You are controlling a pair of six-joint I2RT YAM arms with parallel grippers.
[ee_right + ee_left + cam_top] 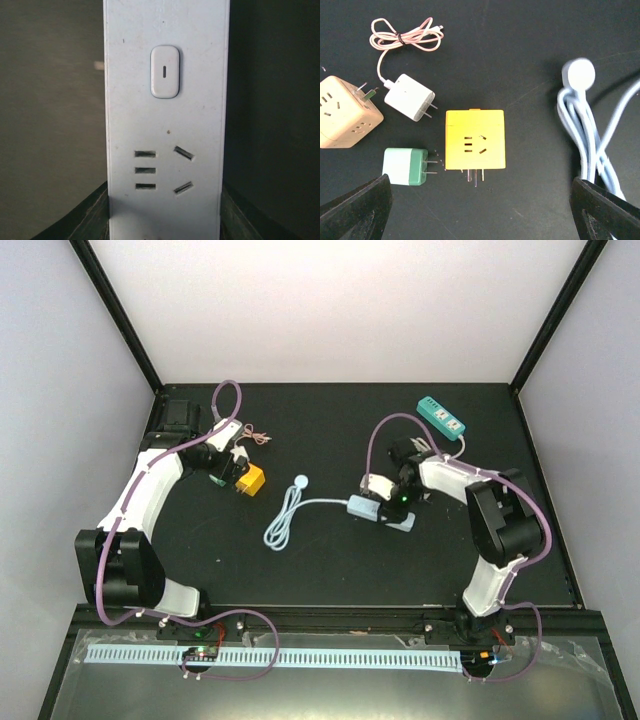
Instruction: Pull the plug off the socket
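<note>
A: Starting on the left, why does the left arm (150, 490) hang over the back-left part of the desk (330, 570)?

B: It looks parked. Its jaws are spread wide with nothing between them, above a yellow adapter (475, 139). Around that lie a beige cube socket (345, 112), a white charger (409, 96) with a pink lead, and a green-and-white charger (405, 166) — all loose, and none part of this job, I'd judge.

A: And in the middle?

B: A coiled white cable (283, 523) with a round puck (301, 481). Its lead runs right into the end of the white power strip, just right of the desk's centre, as the strip's own cord. The puck is the strip's own plug, lying loose, though I can't see the prongs.

A: So the right arm holds the strip?

B: Yes — the right jaws pinch it by its long sides, close to an empty socket (162, 170) and the switch (164, 71), probably to pin it down for the pull.

A: Anything in the way?

B: The coil lies between the left arm and the strip, so the left arm would have to reach past it. The teal strip (441, 416) near the back-right corner is well apart
</note>
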